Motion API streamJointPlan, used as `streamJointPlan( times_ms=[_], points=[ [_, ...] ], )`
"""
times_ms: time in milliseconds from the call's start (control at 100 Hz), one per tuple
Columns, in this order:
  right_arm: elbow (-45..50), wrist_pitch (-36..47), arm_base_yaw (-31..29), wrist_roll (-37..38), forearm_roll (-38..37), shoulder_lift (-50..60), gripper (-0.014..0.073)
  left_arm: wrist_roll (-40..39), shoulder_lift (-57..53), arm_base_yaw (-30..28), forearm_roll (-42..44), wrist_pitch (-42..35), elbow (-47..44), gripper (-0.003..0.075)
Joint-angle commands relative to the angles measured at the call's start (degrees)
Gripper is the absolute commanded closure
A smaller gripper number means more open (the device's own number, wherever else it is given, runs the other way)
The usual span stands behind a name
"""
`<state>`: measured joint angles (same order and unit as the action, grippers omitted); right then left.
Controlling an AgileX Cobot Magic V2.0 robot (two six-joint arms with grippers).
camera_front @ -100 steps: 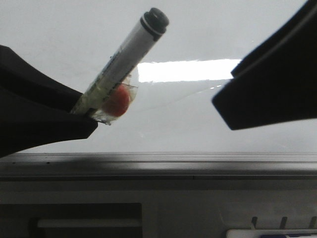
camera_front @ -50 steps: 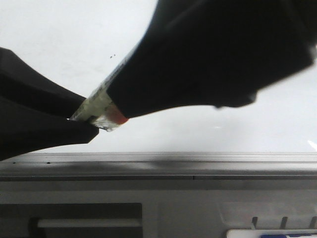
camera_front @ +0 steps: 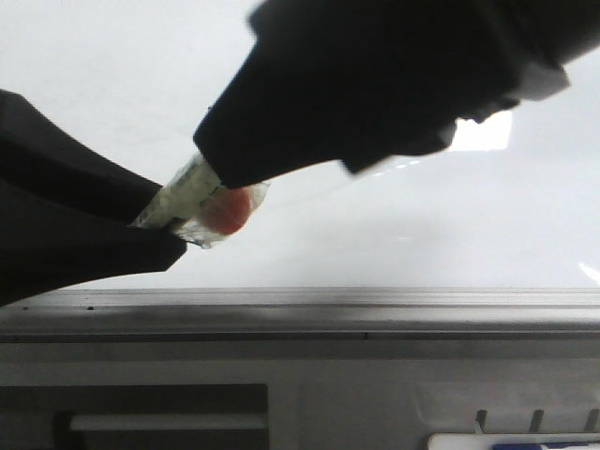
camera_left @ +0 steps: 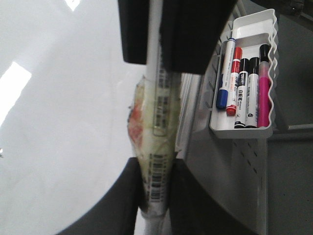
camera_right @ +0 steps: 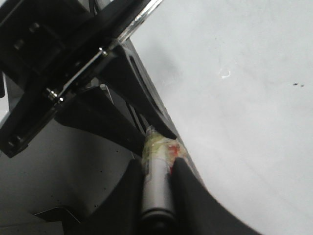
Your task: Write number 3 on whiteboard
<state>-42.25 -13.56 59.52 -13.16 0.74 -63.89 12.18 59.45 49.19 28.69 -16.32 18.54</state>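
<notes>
The whiteboard (camera_front: 112,75) is glossy and pale and fills the upper front view. No number 3 shows on it; only two tiny dark specks (camera_right: 297,85) show in the right wrist view. My left gripper (camera_front: 155,220) is shut on the lower barrel of a white marker (camera_front: 192,187), which is wrapped in clear tape with an orange blob (camera_front: 228,208). My right gripper (camera_front: 220,164) is shut on the marker's upper cap end and hides it. In the right wrist view the fingers (camera_right: 188,186) flank the grey cap (camera_right: 156,191). In the left wrist view my left gripper (camera_left: 156,169) clamps the barcode-labelled barrel (camera_left: 159,147).
A grey metal edge rail (camera_front: 300,309) runs below the board. A white tray (camera_left: 244,125) with several markers (blue, red, black, pink) hangs on the grey panel beside the board. Its corner shows at the front view's lower right (camera_front: 511,441).
My right gripper has moved in from the right, over the marker's cap end, and closed around it. The cap is now hidden in the front view. The left gripper has not moved.
</notes>
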Motion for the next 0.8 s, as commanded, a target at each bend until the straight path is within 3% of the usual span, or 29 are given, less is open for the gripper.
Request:
streamJointPlan(
  times_ms=[0,120,190,340,480,590,790],
  points=[
    [-2.0,2.9,0.0,-0.2,-0.3,0.8,0.0655,-0.3,-0.9,0.0,-2.7,-4.1,1.5,0.0559],
    [-2.0,4.7,0.0,-0.2,-0.3,1.0,0.0655,-0.3,-1.1,0.0,-10.5,-4.2,1.5,0.0319],
    [-2.1,6.7,-0.3,-0.2,-0.7,1.0,0.0655,-0.3,-1.8,0.0,-13.9,-3.9,1.5,0.0255],
    [-6.5,-0.6,-3.0,0.8,-0.3,1.1,0.0655,-0.3,-5.5,0.0,-15.3,-1.0,1.5,0.0290],
    [-12.1,-7.2,-7.5,0.8,-0.7,1.1,0.0655,-0.3,-10.7,0.0,-22.8,-0.1,1.5,0.0313],
    [-15.4,-8.6,-10.5,0.8,-1.2,1.1,0.0655,-0.3,-14.0,0.0,-27.0,0.1,1.5,0.0313],
    [-19.4,-11.5,-11.7,0.8,-3.4,-0.2,0.0655,-0.3,-16.1,0.0,-27.3,0.1,1.5,0.0313]
  ],
)
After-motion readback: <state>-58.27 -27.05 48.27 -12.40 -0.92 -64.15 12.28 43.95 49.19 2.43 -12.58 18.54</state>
